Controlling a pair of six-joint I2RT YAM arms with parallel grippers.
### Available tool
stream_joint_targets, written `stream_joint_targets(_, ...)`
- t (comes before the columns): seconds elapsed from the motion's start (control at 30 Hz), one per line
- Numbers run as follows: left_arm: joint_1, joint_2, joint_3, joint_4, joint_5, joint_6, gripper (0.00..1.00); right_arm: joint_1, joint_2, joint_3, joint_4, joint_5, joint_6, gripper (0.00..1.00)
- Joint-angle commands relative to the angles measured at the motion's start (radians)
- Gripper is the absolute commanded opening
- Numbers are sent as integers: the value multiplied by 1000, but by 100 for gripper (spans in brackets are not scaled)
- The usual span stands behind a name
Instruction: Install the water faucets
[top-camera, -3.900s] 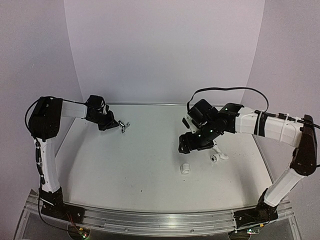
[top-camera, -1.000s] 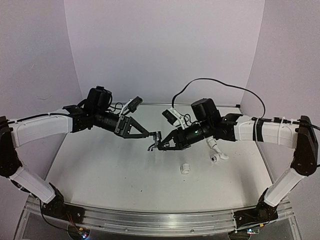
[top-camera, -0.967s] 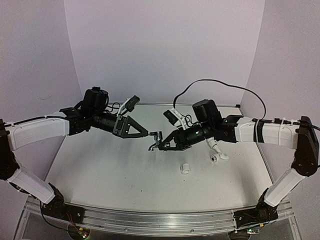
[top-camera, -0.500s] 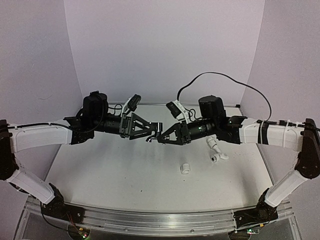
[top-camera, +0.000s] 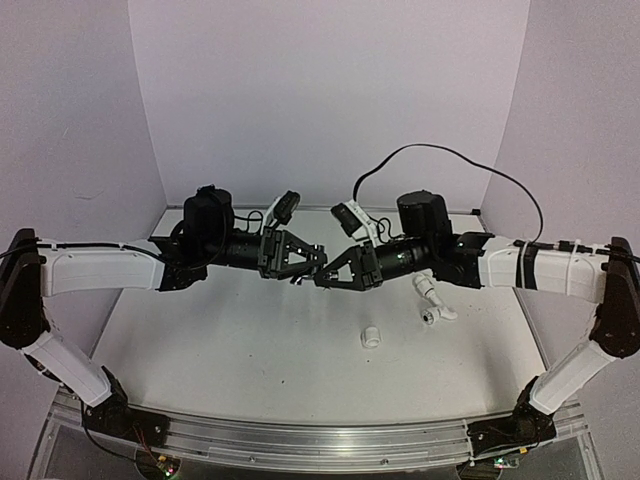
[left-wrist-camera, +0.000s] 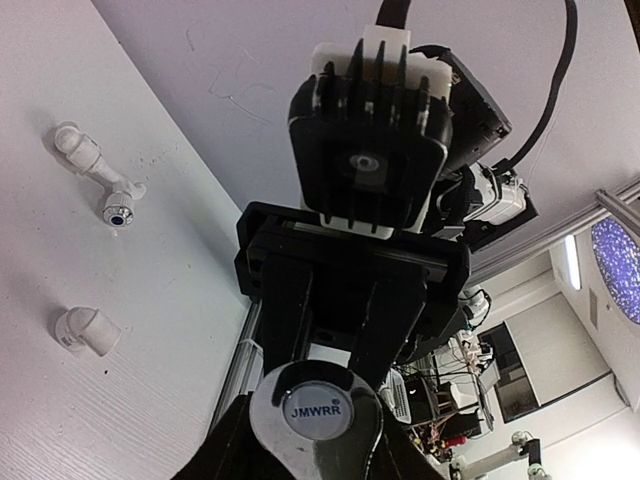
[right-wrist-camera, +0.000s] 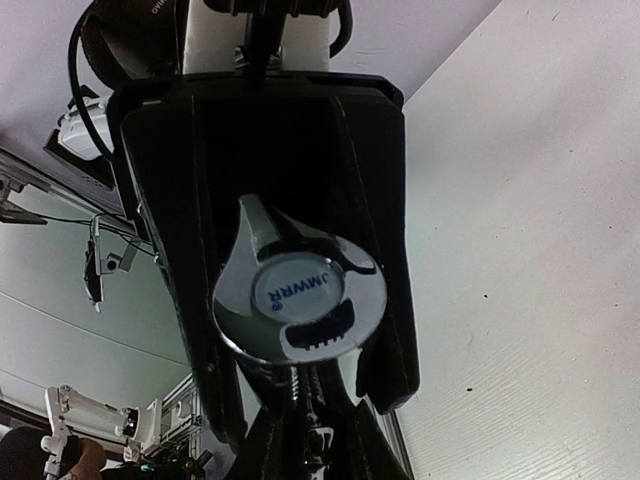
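Observation:
The silver-grey metal faucet piece (top-camera: 303, 275), a chrome handle with a round cap reading JMWRR (left-wrist-camera: 315, 420), hangs in mid-air over the table's middle. My right gripper (top-camera: 322, 275) is open around its handle. My left gripper (top-camera: 311, 262) faces it from the other side, its fingers (right-wrist-camera: 385, 260) holding the piece by its stem end. Two white plastic faucet fittings lie on the table: a long valve-like one (top-camera: 432, 300) and a short elbow (top-camera: 371, 337).
The white table (top-camera: 250, 350) has a raised metal rail at its near edge (top-camera: 300, 435). Purple walls close the back and sides. The right arm's black cable (top-camera: 440, 160) loops above it. Both fittings (left-wrist-camera: 98, 180) (left-wrist-camera: 88, 330) lie right of centre.
My left gripper has come in from the left and brought the piece along, held by its stem end. My right gripper has moved in to the piece, its jaws open around the handle.

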Motion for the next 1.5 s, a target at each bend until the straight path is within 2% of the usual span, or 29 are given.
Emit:
stream_joint_targets(0.0, -11, -11, 34, 93, -21, -19, 21, 2, -38, 9, 75, -8, 1, 0)
stream_joint_targets(0.07, -11, -23, 27, 100, -36, -13, 8, 2, -42, 4, 74, 2, 6, 3)
stream_joint_targets(0.1, -11, -31, 20, 100, -47, -8, 2, 3, -46, -1, 74, 13, 10, 11)
stream_joint_targets(0.17, -11, -51, 2, 100, -59, 10, 0, 1, -62, -14, 74, 42, 26, 31)
stream_joint_targets(0.23, -10, -71, -15, 100, -66, 31, 0, 1, -76, -20, 74, 52, 42, 45)
stream_joint_targets(0.3, -10, -89, -25, 99, -62, 49, 0, -1, -86, -25, 74, 50, 56, 51)
stream_joint_targets(0.37, -7, -104, -33, 98, -57, 61, 0, 0, -93, -26, 73, 42, 62, 53)
stream_joint_targets(0.47, -1, -105, -35, 97, -42, 55, 0, 0, -95, -23, 72, 34, 63, 52)
stream_joint_targets(0.57, -1, -92, -25, 96, -31, 41, 0, -1, -68, -5, 74, -1, 66, 44)
stream_joint_targets(0.63, -1, -85, -19, 97, -30, 37, 0, 0, -53, 4, 77, -11, 67, 31)
stream_joint_targets(0.67, -1, -82, -15, 97, -29, 34, 0, 1, -48, 7, 80, -14, 68, 22)
stream_joint_targets(0.7, -1, -80, -14, 96, -26, 33, 0, 1, -46, 8, 82, -12, 65, 8)
stream_joint_targets(0.73, -1, -78, -14, 96, -24, 32, 0, 0, -46, 8, 83, -7, 63, 1)
stream_joint_targets(0.8, -1, -79, -14, 96, -21, 26, 2, 0, -53, 0, 96, 4, 62, 0)
stream_joint_targets(0.83, -1, -80, -14, 97, -18, 22, 7, 0, -58, -6, 106, 11, 64, 0)
stream_joint_targets(0.9, -1, -79, -14, 97, -16, 11, 28, 0, -66, -18, 131, 30, 72, 0)
stream_joint_targets(0.93, -1, -78, -14, 96, -15, 7, 35, 0, -68, -24, 149, 32, 78, 0)
stream_joint_targets(1.03, -2, -76, -19, 97, -11, 2, 44, -1, -78, -46, 211, 57, 107, 0)
stream_joint_targets(1.27, -2, -114, -57, 103, -12, 13, 50, 0, -84, -71, 261, 93, 133, 0)
stream_joint_targets(1.47, -1, -138, -85, 103, 12, 25, 35, 0, -83, -70, 264, 106, 137, 0)
